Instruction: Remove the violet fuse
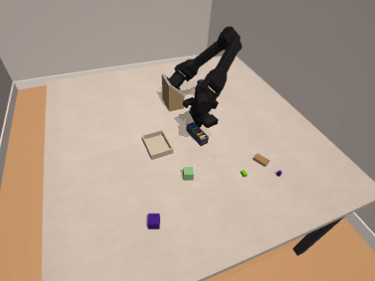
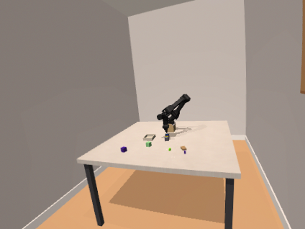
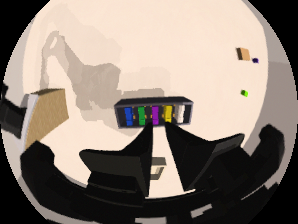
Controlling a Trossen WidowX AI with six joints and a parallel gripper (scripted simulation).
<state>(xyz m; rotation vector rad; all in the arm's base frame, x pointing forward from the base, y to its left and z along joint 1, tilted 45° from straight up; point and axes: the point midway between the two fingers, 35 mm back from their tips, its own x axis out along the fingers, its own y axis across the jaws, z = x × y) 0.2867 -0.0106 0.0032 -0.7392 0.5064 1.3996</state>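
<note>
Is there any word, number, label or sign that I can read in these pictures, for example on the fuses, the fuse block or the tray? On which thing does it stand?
There is none to read in any view.
Fuse block: plain dark case, no marking visible.
Violet fuse and the other fuses: plain colours, no ratings visible.
Tray: plain walls, no label.
Gripper: black, no brand visible.
</note>
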